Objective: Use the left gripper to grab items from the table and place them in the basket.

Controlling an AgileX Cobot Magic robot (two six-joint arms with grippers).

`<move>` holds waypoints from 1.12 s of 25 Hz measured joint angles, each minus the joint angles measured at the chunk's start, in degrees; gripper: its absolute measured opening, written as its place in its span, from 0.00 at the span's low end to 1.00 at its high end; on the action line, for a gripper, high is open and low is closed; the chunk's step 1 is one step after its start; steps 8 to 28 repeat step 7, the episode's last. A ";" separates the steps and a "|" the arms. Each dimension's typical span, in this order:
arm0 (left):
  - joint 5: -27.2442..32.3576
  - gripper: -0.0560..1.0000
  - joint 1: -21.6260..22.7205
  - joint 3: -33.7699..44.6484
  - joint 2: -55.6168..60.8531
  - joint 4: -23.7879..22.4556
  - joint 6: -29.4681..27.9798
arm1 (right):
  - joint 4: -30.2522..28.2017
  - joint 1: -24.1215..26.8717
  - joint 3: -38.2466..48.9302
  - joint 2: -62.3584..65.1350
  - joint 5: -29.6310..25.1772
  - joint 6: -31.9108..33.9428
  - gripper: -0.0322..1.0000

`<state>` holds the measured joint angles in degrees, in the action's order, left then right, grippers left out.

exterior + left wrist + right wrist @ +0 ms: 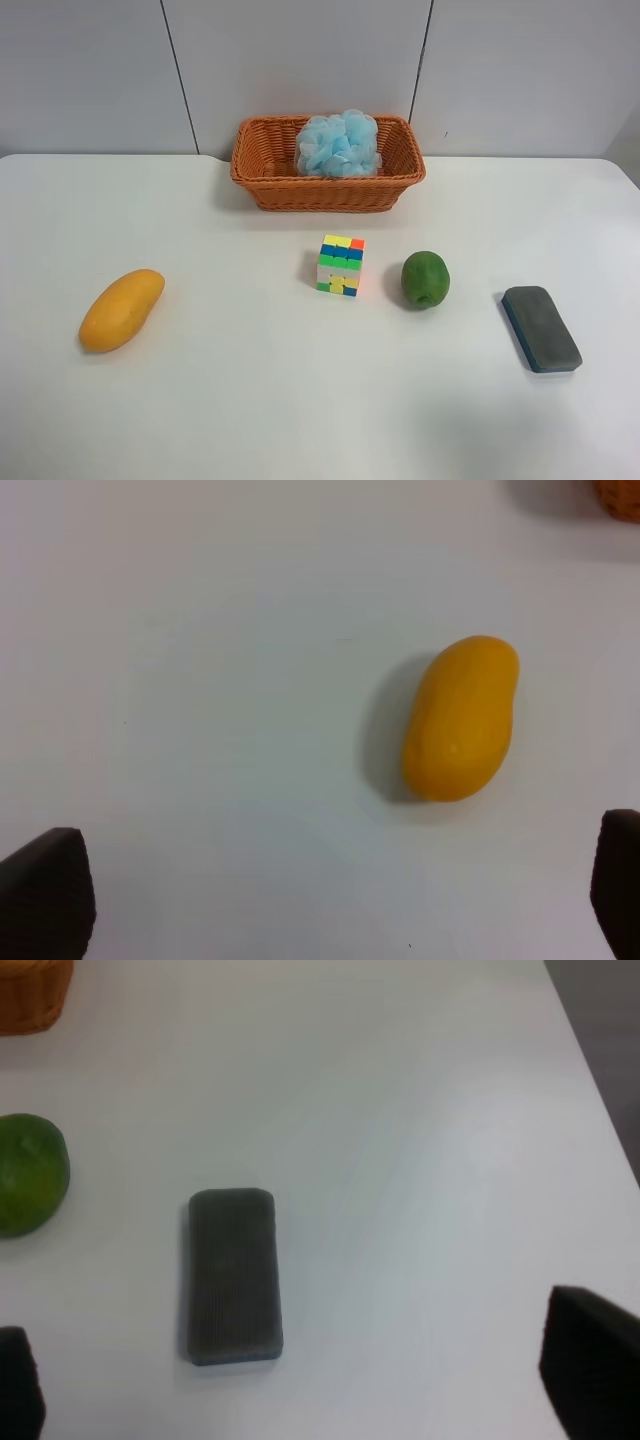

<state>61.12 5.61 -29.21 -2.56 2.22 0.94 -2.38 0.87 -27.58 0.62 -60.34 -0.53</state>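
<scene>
The wicker basket (327,165) stands at the back middle of the white table (250,400) with the light-blue bath pouf (339,144) inside it. The mango (121,309) lies at the exterior view's left, the puzzle cube (340,265) in the middle, the green fruit (425,280) beside it, and the grey-blue eraser block (541,328) at the right. No arm shows in the exterior view. My left gripper (330,900) is open, high above the table, with the mango (461,718) between and beyond its fingertips. My right gripper (300,1390) is open above the eraser block (233,1275).
The green fruit (28,1173) and a basket corner (33,995) show at the edge of the right wrist view. The table's edge (600,1090) runs along that view's side. A basket corner (620,498) shows in the left wrist view. A grey panelled wall (300,60) stands behind the table.
</scene>
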 joint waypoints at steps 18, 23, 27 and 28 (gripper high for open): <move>-0.12 0.99 0.00 0.00 2.48 0.01 0.00 | 0.00 0.00 0.00 0.00 0.00 0.00 0.99; -0.12 0.99 0.00 0.00 2.48 0.01 0.00 | 0.00 0.00 0.00 0.00 0.00 0.00 0.99; -0.12 0.99 0.00 0.00 2.48 0.01 0.00 | 0.00 0.00 0.00 0.00 0.00 0.00 0.99; -0.12 0.99 0.00 0.00 2.48 0.01 0.00 | 0.00 0.00 0.00 0.00 0.00 0.00 0.99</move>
